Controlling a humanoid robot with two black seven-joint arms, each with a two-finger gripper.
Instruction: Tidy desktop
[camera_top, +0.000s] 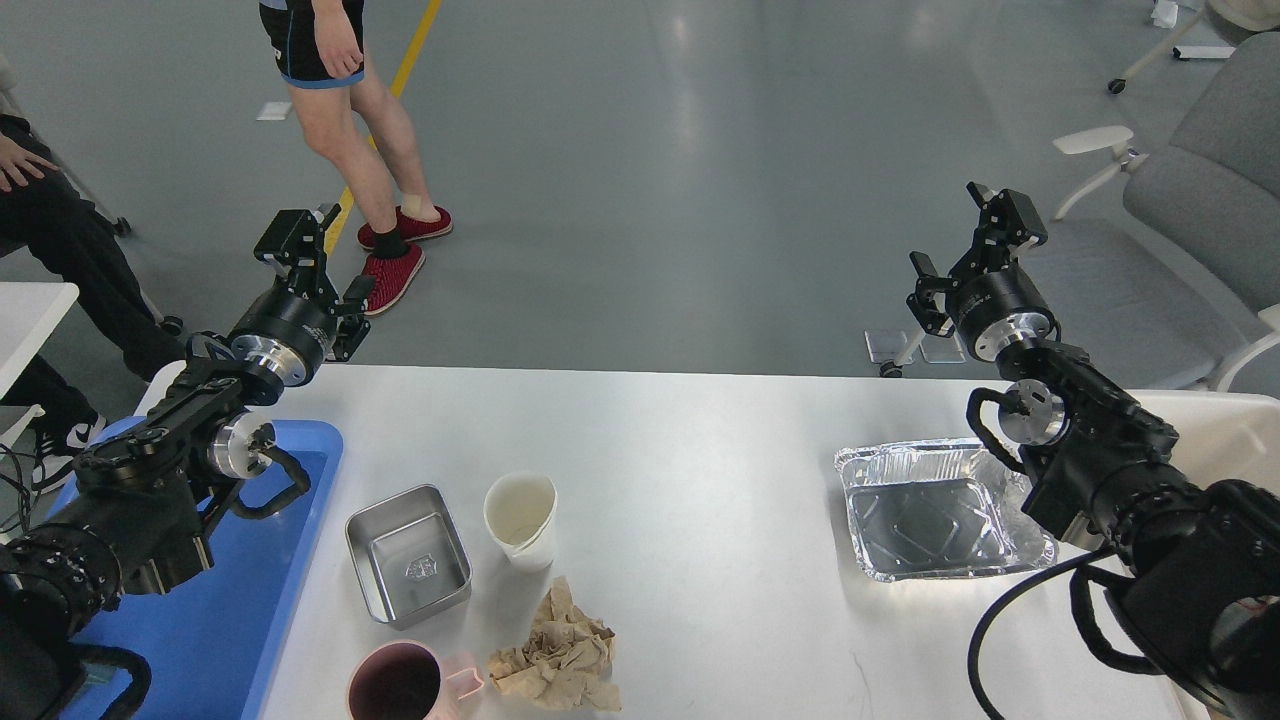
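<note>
The white desktop (690, 440) fills the lower part of the head view. On it lie a small steel tin (408, 555), a white paper cup (522, 520), a crumpled wad of brown paper (560, 655), a pink mug (405, 688) at the front edge, and an empty foil tray (930, 510) to the right. My left gripper (322, 268) hovers open and empty above the far left corner. Raised over the far right side, my right gripper (965, 252) is also open and holds nothing.
A blue plastic tray (270, 610) lies at the left edge, partly under my left arm. A cream surface (1225, 420) shows behind my right arm. A person in red slippers (395, 255) stands beyond the table; a grey office chair (1190, 200) is at right.
</note>
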